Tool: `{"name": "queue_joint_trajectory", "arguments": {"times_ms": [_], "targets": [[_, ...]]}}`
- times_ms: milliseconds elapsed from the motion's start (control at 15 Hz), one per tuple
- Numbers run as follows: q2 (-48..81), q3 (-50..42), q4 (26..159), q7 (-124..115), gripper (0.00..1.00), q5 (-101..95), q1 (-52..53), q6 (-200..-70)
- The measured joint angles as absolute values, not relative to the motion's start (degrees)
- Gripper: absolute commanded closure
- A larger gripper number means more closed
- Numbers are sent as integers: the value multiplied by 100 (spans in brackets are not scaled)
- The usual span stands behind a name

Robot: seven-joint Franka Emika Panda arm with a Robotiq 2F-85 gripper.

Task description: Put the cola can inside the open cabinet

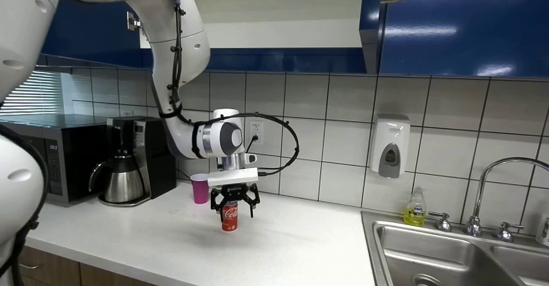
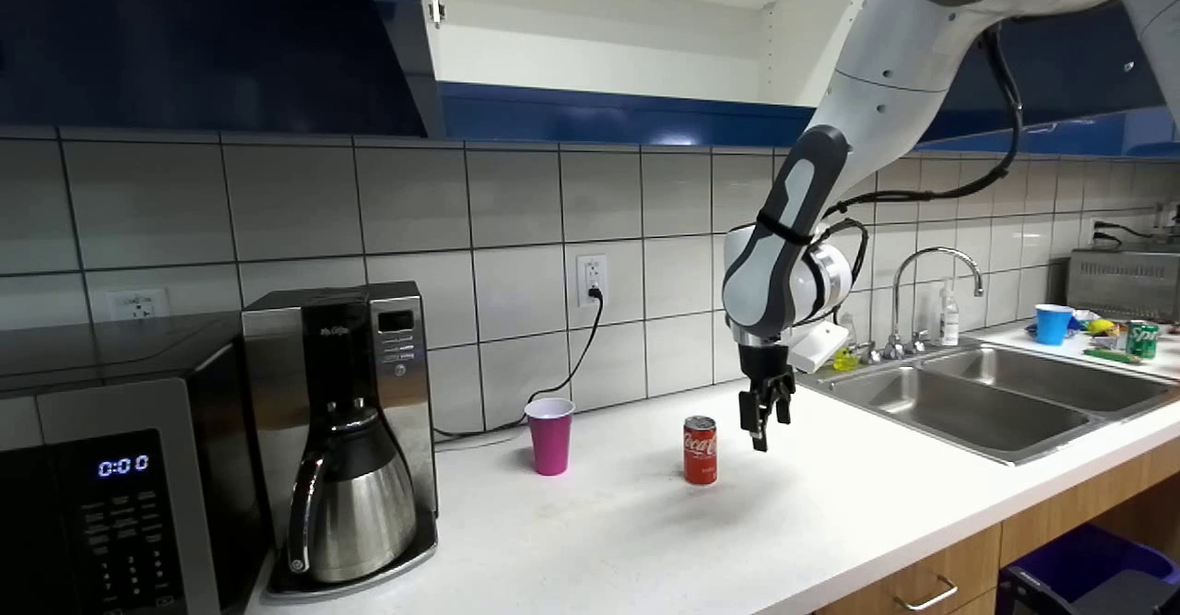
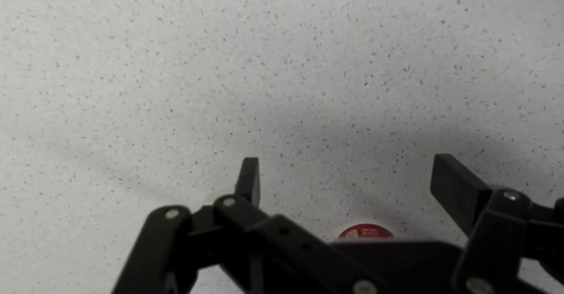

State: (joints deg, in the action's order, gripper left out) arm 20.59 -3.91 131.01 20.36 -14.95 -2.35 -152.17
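Note:
The cola can point(image 1: 230, 218) stands upright on the white counter, red with a pale top. It also shows in an exterior view point(image 2: 700, 454), where it stands beside my gripper point(image 2: 772, 429) with a visible gap. In an exterior view my gripper point(image 1: 237, 214) overlaps the can's top. My gripper is open and its fingers point down. In the wrist view the fingers point(image 3: 346, 170) are wide apart with only counter between the tips; a red sliver of the can point(image 3: 366, 231) shows behind the gripper body, the rest hidden. The open cabinet point(image 1: 279, 33) has a cream interior, also seen in an exterior view point(image 2: 590, 53).
A pink cup point(image 1: 200, 189) stands behind the can near the wall. A coffee maker point(image 2: 396, 394) and a microwave point(image 2: 101, 467) stand at one end. A sink point(image 1: 429, 243) with a faucet point(image 1: 478, 196) lies at the other end. Dish soap point(image 1: 415, 209) stands by the sink.

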Motion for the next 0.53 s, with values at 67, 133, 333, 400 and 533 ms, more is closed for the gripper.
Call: {"name": "queue_joint_trajectory", "arguments": {"times_ms": [67, 133, 333, 400, 533], "targets": [[2153, -350, 13069, 2000, 0, -1479, -235, -15338], [2235, -309, 13041, 1961, 0, -1459, -234, -15460], [2448, -188, 12964, 1843, 0, -1416, -231, -15829], [2506, -156, 12942, 1815, 0, -1398, -230, -15955], [2609, -117, 12894, 1744, 0, -1358, -224, -16208]]}}
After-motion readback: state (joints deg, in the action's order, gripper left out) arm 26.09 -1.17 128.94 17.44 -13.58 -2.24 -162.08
